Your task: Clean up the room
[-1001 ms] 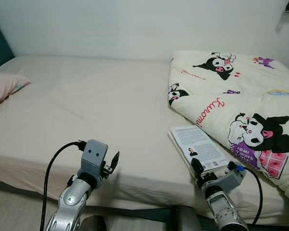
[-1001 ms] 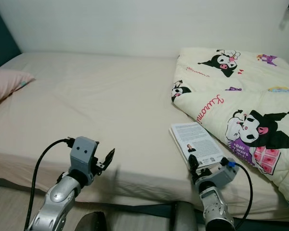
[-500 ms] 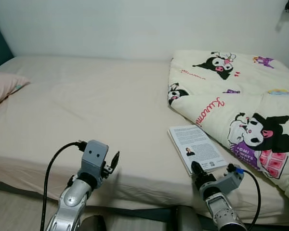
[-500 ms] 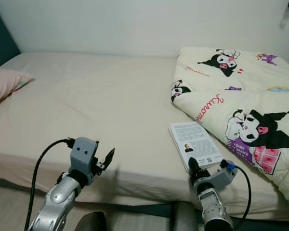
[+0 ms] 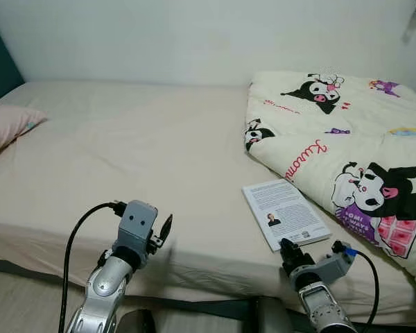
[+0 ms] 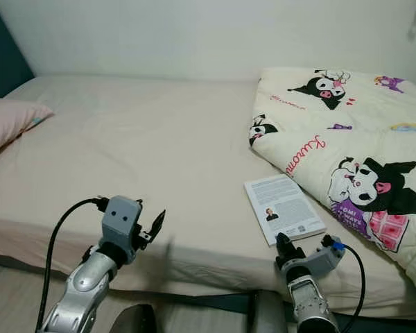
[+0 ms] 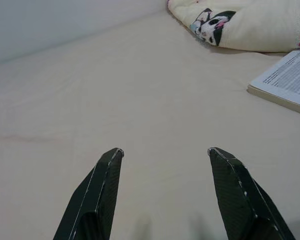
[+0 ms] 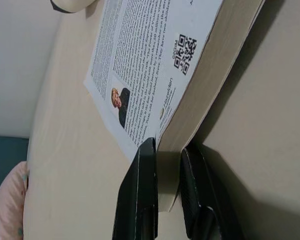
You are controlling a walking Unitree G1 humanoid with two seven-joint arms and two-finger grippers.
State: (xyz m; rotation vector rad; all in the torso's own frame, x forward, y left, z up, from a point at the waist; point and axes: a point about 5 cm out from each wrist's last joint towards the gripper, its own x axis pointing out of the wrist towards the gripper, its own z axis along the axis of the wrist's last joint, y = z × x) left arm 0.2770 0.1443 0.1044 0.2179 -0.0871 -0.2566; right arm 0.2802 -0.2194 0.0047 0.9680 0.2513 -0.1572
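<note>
The bed (image 5: 125, 152) spreads wide before me, a cartoon-print quilt (image 5: 347, 146) heaped on its right side and a pink pillow (image 5: 7, 125) at far left. The book (image 5: 284, 214) lies back cover up beside the quilt, near the front edge. My right tool (image 8: 162, 165) pinches the book's near corner, fingers nearly closed. My left tool (image 7: 165, 160) hovers over the sheet, spread wide, empty.
</note>
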